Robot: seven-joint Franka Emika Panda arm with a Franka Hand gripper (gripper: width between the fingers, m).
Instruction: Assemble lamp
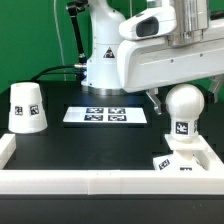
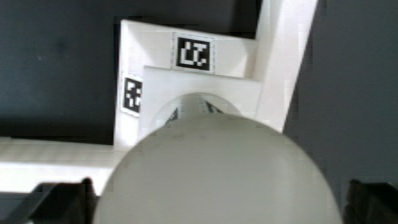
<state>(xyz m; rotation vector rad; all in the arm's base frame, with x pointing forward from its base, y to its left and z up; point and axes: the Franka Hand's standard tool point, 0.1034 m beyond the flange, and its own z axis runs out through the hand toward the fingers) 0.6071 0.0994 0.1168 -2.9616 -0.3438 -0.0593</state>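
Bulb: the bulb (image 1: pixel 185 103) is standing upright on the base (image 1: pixel 172 162), round end up, with a square tag showing on its neck
Base: it is lying flat on the black counter (image 1: pixel 100 145), tucked into the corner of the white wall (image 1: pixel 90 182) on the exterior view's right (its tags are facing up)
Jaws: they are hanging wide apart, one on each side of the bulb's round top; in the wrist view a thin gap is showing between each finger (image 2: pixel 61 200) and the bulb, so they are not squeezing anything
Arm: the white arm (image 1: pixel 150 50) is reaching over the bulb from above
Shade: the shade (image 1: pixel 27 107) is sitting by itself, wide end down, far over on the exterior view's left, well apart from the bulb and base
Marker board: the marker board (image 1: pixel 105 115) is lying flat on the counter between the shade and the bulb, a bit further back
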